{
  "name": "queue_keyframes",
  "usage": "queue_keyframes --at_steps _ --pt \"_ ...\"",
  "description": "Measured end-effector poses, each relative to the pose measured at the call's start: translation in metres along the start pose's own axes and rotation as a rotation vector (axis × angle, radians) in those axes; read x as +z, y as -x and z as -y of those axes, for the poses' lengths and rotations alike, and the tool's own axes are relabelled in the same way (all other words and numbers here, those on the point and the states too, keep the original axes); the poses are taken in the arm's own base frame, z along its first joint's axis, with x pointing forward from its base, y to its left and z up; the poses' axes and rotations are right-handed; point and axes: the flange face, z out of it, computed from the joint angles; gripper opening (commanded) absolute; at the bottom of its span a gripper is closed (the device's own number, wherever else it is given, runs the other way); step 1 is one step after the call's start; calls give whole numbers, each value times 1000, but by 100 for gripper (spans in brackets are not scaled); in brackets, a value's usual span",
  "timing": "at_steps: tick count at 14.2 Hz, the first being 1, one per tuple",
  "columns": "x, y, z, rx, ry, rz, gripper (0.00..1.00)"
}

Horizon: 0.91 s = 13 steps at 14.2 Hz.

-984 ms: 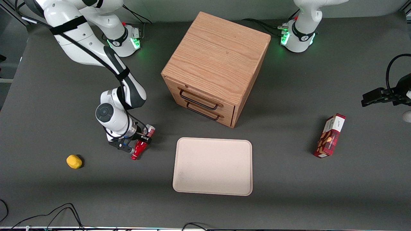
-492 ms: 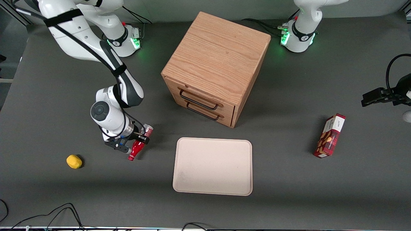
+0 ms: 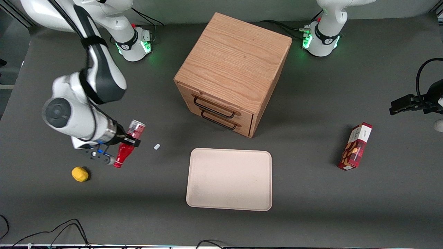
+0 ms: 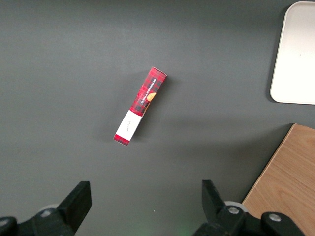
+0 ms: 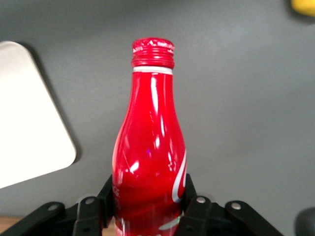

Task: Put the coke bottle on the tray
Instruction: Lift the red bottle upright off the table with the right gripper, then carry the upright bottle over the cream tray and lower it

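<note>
The claw (image 3: 119,149) is pinched on the lower body of the coke bottle (image 3: 127,147), one finger on each side of the red shell, as the right wrist view shows with the bottle (image 5: 150,152) held between the black fingers (image 5: 194,209). Compared with a second ago the arm has risen clearly: then the bottle hung low, just above the counter (image 3: 311,214); now it is lifted well up and carried lying about level, cap pointing toward the front camera and the silvery base away from it. It has also drifted away from the tray (image 3: 229,179), toward the working arm's end of the counter. A small pale scrap (image 3: 156,146) now lies bare on the counter between the claw and the tray, about where the bottle was. The yellow lemon-like thing (image 3: 80,174) sits near the claw, nearer the front camera. The tray stands empty in front of the wooden drawer cabinet (image 3: 233,74); the red snack box (image 3: 355,146) lies well off toward the parked arm's end. I judge the grasp and lift done, so what remains is the carry sideways over the tray and setting down.
</note>
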Motion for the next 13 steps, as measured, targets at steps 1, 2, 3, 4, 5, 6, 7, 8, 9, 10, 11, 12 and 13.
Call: queue_keyframes --at_steps 1,2,3,4,5,6,7,8,9,10,11,12,13 --pt "-26 -1 -1 -7 3 4 0" --pt "-46 -2 -1 -21 3 6 0" --pt "-62 -4 -1 -33 2 5 0" --pt "-75 -7 0 -39 -1 3 0" --pt "-82 -13 4 -42 -7 -3 0" --pt "-85 -20 10 -46 -19 -6 0" --pt "-84 -28 21 -51 -37 -7 0" --pt "-77 -35 34 -61 -53 -7 0" --pt "-66 -40 51 -75 -64 -9 0" --pt "-52 -44 71 -93 -83 -27 0" --pt "-36 -46 93 -113 -107 -49 0" --pt "-16 -45 115 -134 -128 -65 0" --pt "7 -42 137 -154 -142 -76 0"
